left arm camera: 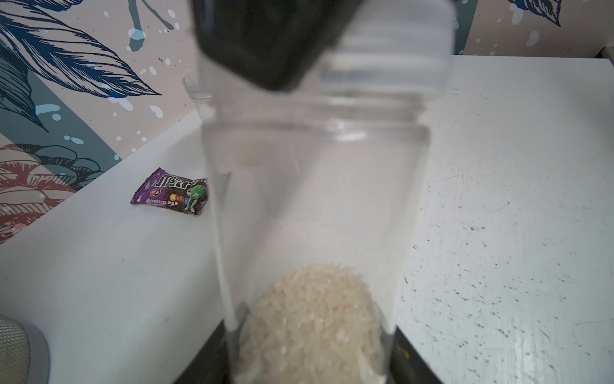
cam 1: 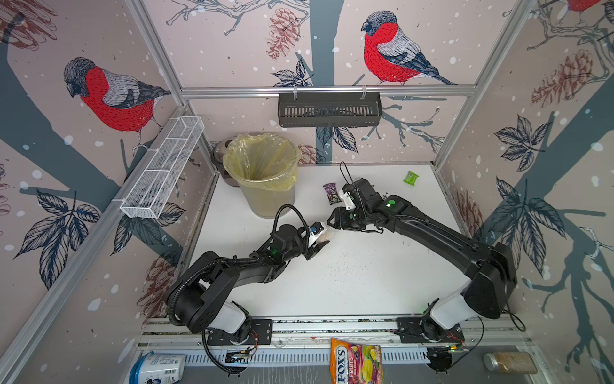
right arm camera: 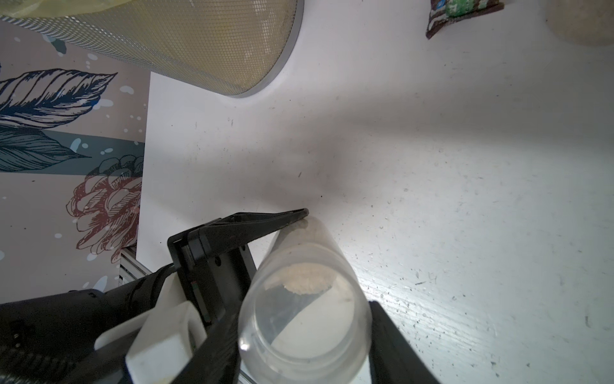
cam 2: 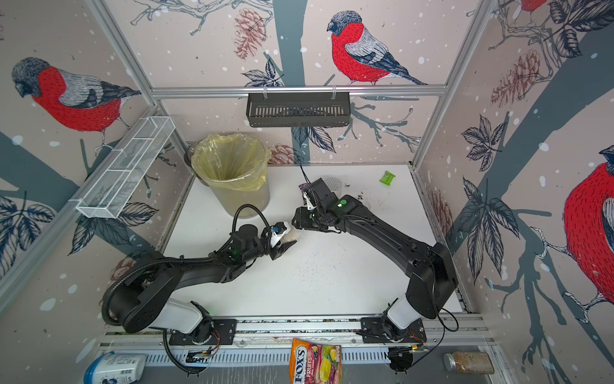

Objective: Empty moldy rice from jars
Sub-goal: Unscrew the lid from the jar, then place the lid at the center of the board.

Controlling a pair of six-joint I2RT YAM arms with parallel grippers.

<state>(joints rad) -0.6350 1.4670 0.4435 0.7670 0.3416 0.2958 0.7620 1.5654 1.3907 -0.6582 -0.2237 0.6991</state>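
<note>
A slim clear jar (cam 1: pixel 325 236) (cam 2: pixel 289 235) is held roughly upright above the middle of the table, with my left gripper (cam 1: pixel 319 240) (left arm camera: pixel 309 365) shut on its base end. Pale moldy rice (left arm camera: pixel 312 325) (right arm camera: pixel 307 277) is heaped at that end. In the right wrist view my right gripper (right arm camera: pixel 304 349) (cam 1: pixel 334 220) sits around the jar's clear lid (left arm camera: pixel 392 43), a finger against each side. A wider jar with a dotted silver lid (cam 2: pixel 333 183) stands behind the right arm, mostly hidden. Its rice-filled body (right arm camera: pixel 578 23) shows at the edge of the right wrist view.
A mesh bin lined with a yellow bag (cam 1: pixel 262 173) stands at the back left. A purple candy packet (cam 1: pixel 332 194) and a green packet (cam 1: pixel 411 178) lie on the table. A white tub (cam 1: pixel 156 367), a FOX'S bag (cam 1: pixel 357 362) and a brown-filled jar (cam 1: pixel 510 362) lie beyond the front rail.
</note>
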